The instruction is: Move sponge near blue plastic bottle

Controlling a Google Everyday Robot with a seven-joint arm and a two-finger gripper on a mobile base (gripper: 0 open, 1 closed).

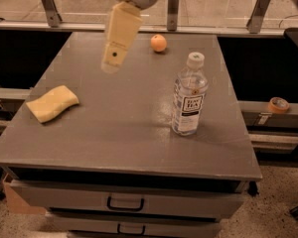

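Note:
The sponge (52,103) is pale yellow and flat with wavy edges, lying near the left edge of the grey table (124,128). The blue plastic bottle (189,96) is clear with a white cap and a white label, standing upright on the right half of the table. My gripper (111,66) hangs from the top of the view above the table's middle back, up and to the right of the sponge and to the left of the bottle. It holds nothing that I can see.
A small round orange fruit (159,43) sits near the table's back edge. A roll of tape (278,105) lies on a ledge to the right. Drawers (124,202) with handles run below the table's front edge. Metal posts stand behind the table.

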